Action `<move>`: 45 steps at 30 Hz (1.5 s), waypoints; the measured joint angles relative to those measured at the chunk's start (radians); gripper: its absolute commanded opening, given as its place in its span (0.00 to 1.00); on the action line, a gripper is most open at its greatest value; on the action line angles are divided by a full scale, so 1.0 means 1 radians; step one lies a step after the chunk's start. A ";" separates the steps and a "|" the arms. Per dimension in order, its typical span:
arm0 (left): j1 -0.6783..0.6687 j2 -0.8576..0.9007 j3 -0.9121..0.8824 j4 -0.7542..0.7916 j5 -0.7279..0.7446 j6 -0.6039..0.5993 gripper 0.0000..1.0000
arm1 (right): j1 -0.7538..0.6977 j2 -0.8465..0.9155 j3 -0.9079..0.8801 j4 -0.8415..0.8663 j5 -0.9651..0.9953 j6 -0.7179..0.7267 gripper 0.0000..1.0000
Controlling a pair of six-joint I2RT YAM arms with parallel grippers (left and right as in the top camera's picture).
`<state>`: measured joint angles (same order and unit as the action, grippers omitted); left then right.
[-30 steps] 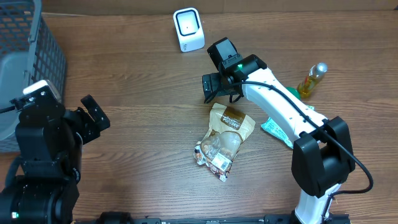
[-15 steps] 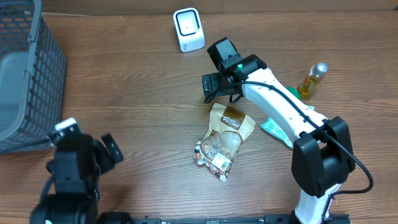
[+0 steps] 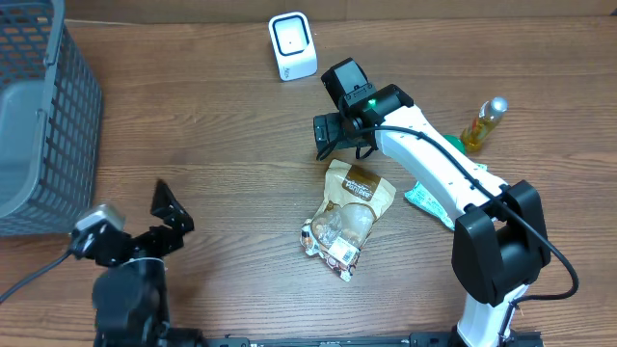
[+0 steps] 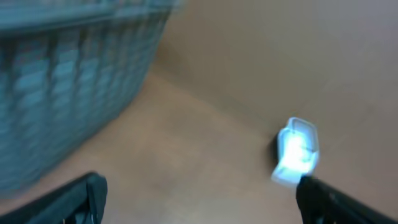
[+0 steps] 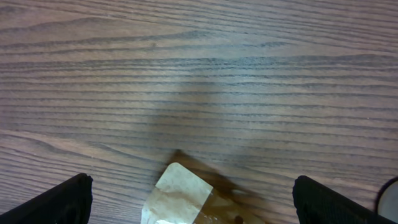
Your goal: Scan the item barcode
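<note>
Crinkly brown pouch [image 3: 349,214] on grained wood table [image 3: 222,145]; left claw [image 4: 198,186] and right claw [image 5: 191,179] gape apart (both empty).

Tan paper snack pouch [image 3: 352,207]: brown label, clear window.
Boxy plastic scanner [image 3: 292,45]: white, dark face.
Plastic lattice basket [image 3: 77,125]: grey grid.
Wooden table [image 3: 212,145]: brown, streaked grain.

Scanner [image 3: 292,45] behind pouch [image 3: 347,217], basket [image 3: 75,96] left

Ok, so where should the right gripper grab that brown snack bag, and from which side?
Probably its flat folded top edge, coming down from above: the brown snack bag lies flat on the table, that thin end nearest the open right gripper.
</note>
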<state>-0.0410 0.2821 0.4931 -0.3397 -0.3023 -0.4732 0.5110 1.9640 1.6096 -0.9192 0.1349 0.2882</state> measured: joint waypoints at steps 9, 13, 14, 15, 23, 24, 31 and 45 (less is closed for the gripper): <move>0.000 -0.191 -0.221 0.611 0.068 -0.008 1.00 | 0.000 0.000 0.000 -0.001 0.000 0.000 1.00; 0.000 -0.253 -0.301 0.723 0.090 -0.008 0.99 | 0.000 0.000 0.000 0.000 0.000 0.000 1.00; 0.000 -0.259 -0.322 0.756 0.092 -0.007 1.00 | 0.000 0.000 0.000 -0.001 0.000 0.000 1.00; 0.000 -0.264 -0.343 0.785 0.093 -0.008 0.99 | 0.000 0.000 0.000 -0.001 0.000 0.000 1.00; 0.000 -0.267 -0.470 0.834 0.102 -0.023 0.99 | 0.000 0.000 0.000 -0.001 0.000 0.000 1.00; 0.000 -0.266 -0.476 0.813 0.103 -0.023 1.00 | 0.000 0.000 0.000 -0.001 0.000 0.000 1.00; 0.000 -0.267 -0.485 0.598 0.108 -0.026 0.99 | 0.000 0.000 0.000 -0.001 0.000 0.000 1.00; 0.000 -0.267 -0.485 0.283 0.082 0.044 1.00 | 0.000 0.000 0.000 -0.002 0.000 0.000 1.00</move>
<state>-0.0410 0.0147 0.0082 -0.0563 -0.2199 -0.4294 0.5110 1.9640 1.6096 -0.9207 0.1352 0.2882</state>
